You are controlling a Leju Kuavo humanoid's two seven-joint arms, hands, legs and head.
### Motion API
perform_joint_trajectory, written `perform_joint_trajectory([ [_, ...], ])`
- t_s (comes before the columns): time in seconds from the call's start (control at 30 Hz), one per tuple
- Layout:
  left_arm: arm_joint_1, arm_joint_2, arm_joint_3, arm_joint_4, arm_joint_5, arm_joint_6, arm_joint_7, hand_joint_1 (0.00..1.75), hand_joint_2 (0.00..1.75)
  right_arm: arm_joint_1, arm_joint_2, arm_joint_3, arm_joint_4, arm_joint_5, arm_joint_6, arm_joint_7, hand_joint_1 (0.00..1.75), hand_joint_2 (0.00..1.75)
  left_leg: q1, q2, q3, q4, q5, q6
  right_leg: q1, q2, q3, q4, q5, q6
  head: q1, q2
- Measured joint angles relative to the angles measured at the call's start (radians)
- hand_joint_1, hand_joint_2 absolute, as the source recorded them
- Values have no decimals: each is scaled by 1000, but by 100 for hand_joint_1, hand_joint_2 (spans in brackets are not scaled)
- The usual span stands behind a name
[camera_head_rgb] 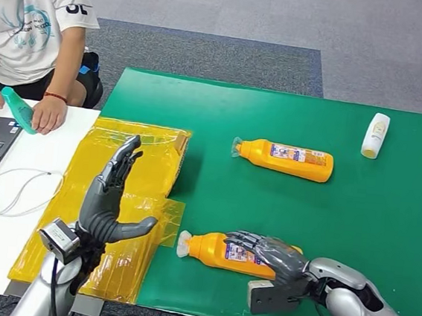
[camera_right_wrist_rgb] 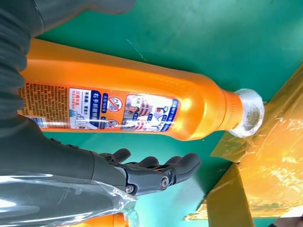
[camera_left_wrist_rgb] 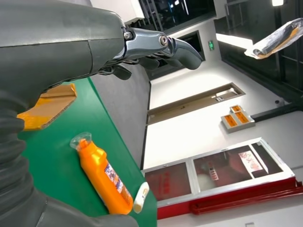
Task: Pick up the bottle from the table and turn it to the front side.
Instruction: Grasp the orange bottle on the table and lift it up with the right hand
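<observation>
Two orange bottles and one white bottle (camera_head_rgb: 375,135) lie on the green tabletop (camera_head_rgb: 230,115). The near bottle (camera_head_rgb: 219,251) lies on its side at lower centre, under the right hand (camera_head_rgb: 270,255), whose fingers spread over it ungripped. Left hand (camera_head_rgb: 112,193) raised, spread, empty

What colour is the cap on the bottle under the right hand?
Clear wrapped cap on the orange bottle; right wrist view.
</observation>
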Motion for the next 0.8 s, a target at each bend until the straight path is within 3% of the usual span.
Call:
perform_joint_trajectory([
  [0.8, 28, 16, 29, -17, -3, 8, 0, 0, 175, 7, -16, -36, 73, 38, -5, 65, 0, 175, 0, 0, 0, 0, 0, 0, 0, 0, 0, 0, 0, 0, 0, 0],
])
